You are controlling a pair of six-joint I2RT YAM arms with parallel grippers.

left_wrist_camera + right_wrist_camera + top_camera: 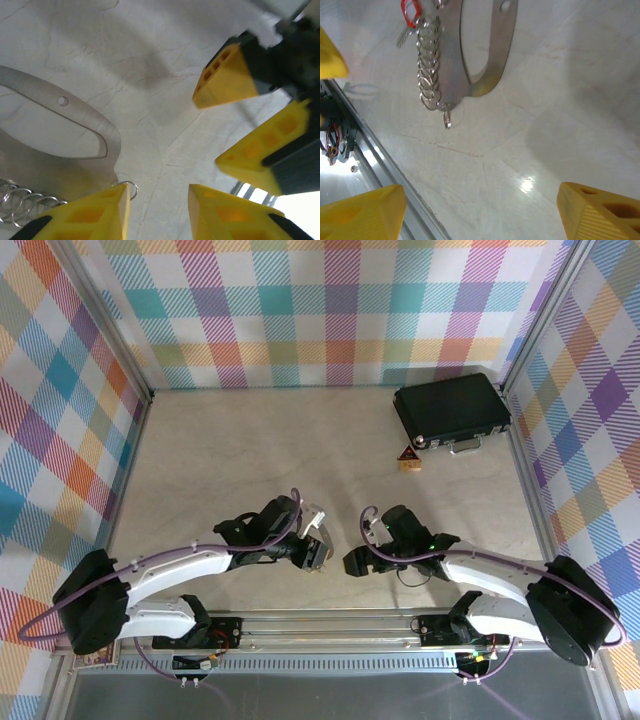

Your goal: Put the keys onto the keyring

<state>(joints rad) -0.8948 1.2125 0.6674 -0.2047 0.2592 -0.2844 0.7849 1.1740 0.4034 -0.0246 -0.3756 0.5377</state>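
Note:
The keyring (492, 47) is a silvery half-oval band lying flat on the table, with a row of small wire rings (427, 65) along its straight edge. The red-headed key (410, 12) lies at the far end of that row and touches it; I cannot tell whether it is threaded on. My right gripper (480, 200) hovers wide open, short of the keyring, holding nothing. In the left wrist view the keyring (75, 117) lies left of my left gripper (157, 200). Its jaws stand apart over bare table, and one small ring (129, 188) sits by the left fingertip. Both grippers (318, 548) (358, 562) face each other near the front edge.
A black case (452, 412) lies at the back right, with a small orange-brown triangular block (408, 458) in front of it. The aluminium rail (330, 625) runs along the table's near edge, close in front of the keyring. Checked walls enclose the table on three sides.

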